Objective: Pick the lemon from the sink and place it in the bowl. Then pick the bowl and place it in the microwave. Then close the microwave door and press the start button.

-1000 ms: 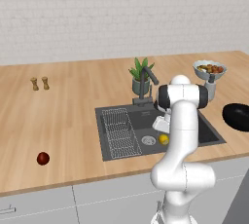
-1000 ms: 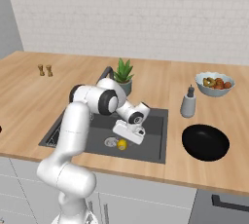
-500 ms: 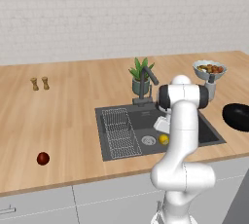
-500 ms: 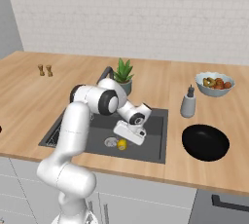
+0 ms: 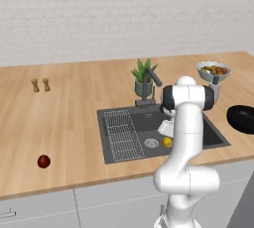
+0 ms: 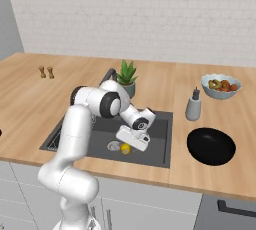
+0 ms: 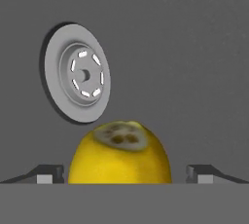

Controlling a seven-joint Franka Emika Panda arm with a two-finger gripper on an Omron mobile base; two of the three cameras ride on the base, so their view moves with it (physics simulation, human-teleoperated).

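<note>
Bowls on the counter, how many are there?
2: the black bowl right of the sink, and a pale bowl of fruit farther back. None seems hidden.

Kitchen: wooden counter (image 5: 74, 103), sink (image 5: 208, 135), fruit bowl (image 6: 220, 86).

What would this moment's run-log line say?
phase: reach lemon | hand: open, straddling lemon | lemon: in sink, beside drain | bowl: empty, on counter
</note>
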